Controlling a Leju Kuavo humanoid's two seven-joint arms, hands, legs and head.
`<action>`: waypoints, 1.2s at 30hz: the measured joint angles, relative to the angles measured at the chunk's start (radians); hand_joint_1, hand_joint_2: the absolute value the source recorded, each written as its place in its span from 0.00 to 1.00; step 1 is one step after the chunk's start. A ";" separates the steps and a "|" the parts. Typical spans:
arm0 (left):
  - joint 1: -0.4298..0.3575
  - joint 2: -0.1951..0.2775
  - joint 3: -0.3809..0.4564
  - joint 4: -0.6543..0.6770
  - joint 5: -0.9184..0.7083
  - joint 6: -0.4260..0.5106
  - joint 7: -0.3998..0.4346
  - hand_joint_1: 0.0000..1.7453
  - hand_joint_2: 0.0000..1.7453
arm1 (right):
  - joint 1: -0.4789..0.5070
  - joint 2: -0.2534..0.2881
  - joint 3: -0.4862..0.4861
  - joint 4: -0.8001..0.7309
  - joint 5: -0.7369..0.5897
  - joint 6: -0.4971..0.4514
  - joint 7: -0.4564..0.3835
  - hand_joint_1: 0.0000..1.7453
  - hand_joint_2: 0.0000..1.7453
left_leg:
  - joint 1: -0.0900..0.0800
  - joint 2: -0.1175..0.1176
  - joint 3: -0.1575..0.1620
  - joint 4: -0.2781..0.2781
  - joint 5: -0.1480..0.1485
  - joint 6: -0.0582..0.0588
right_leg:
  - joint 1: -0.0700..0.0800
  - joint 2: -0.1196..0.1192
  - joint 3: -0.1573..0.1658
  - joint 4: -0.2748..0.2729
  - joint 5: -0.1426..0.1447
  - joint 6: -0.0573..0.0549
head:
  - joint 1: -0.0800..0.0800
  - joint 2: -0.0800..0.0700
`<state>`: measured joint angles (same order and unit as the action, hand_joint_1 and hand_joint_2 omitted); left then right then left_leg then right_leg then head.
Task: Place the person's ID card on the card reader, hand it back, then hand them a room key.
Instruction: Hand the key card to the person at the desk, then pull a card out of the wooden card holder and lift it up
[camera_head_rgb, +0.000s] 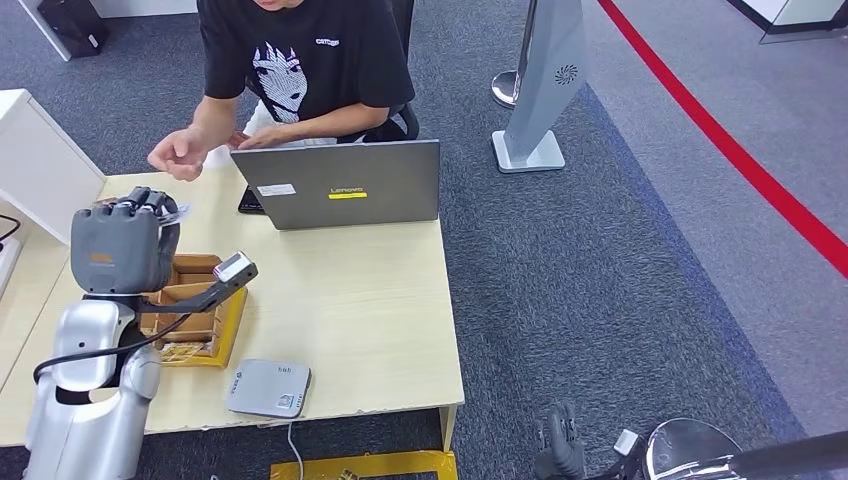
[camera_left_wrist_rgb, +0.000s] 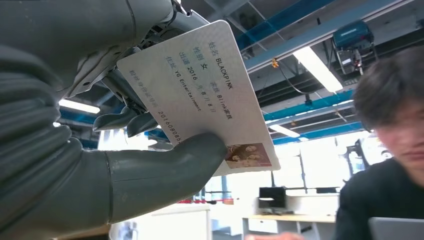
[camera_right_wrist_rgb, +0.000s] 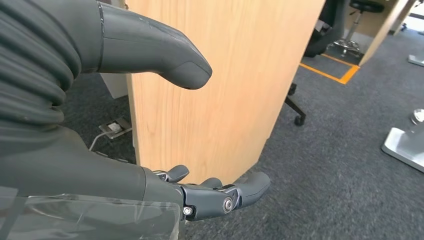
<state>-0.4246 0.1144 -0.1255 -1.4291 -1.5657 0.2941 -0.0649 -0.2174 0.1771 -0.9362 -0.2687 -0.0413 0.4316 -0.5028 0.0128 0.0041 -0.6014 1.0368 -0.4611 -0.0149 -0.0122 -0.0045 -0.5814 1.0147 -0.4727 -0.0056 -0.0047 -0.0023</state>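
My left hand (camera_head_rgb: 125, 245) is raised over the desk's left side, above the wooden tray (camera_head_rgb: 195, 305). Wrist cam: thumb (camera_left_wrist_rgb: 165, 167) pressed on the printed face of the ID card (camera_left_wrist_rgb: 200, 85), darker fingers (camera_left_wrist_rgb: 122, 120) curled behind it, so a firm pinch, card held. Card is off the table, held up in the air; its long axis runs diagonally in the wrist picture, photo end sticking out past the thumb, toward the person. In the head view I barely see a card edge at the fingertips.

My right hand (camera_right_wrist_rgb: 200, 150) hangs low beside the desk's wood side panel (camera_right_wrist_rgb: 220, 85), over grey carpet. Thumb and fingers well apart, nothing between them.

Card reader (camera_head_rgb: 268, 388) sits on the desk's near edge. The person's hand (camera_head_rgb: 180, 153) hovers just beyond my left hand, beside the laptop (camera_head_rgb: 345, 185).
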 joint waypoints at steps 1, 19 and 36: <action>-0.011 0.011 -0.002 0.012 0.000 0.001 0.006 1.00 1.00 | -0.002 0.001 0.005 0.001 0.000 -0.001 0.000 0.00 1.00 | 0.000 0.000 0.000 0.000 0.000 0.000 | 0.000 0.000 0.000 0.000 0.000 0.000 | 0.000 0.000; -0.136 0.048 0.081 0.213 0.091 -0.023 -0.048 1.00 1.00 | -0.009 0.006 0.042 0.004 0.002 -0.003 0.007 0.00 1.00 | 0.000 0.001 0.000 0.000 0.000 0.000 | 0.000 0.001 0.000 0.000 0.000 0.000 | -0.001 0.000; -0.138 0.010 0.154 0.232 0.061 0.009 -0.053 1.00 1.00 | -0.009 0.006 0.046 0.004 -0.001 -0.003 0.007 0.00 1.00 | 0.000 0.004 -0.004 0.000 -0.003 0.001 | 0.000 0.004 -0.004 -0.001 -0.001 0.001 | -0.001 0.000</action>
<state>-0.5621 0.1247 0.0290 -1.1967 -1.5049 0.3029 -0.1184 -0.2265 0.1831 -0.8900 -0.2644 -0.0426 0.4288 -0.4955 0.0124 0.0077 -0.6058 1.0370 -0.4640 -0.0141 -0.0123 -0.0002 -0.5858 1.0139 -0.4734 -0.0048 -0.0057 -0.0023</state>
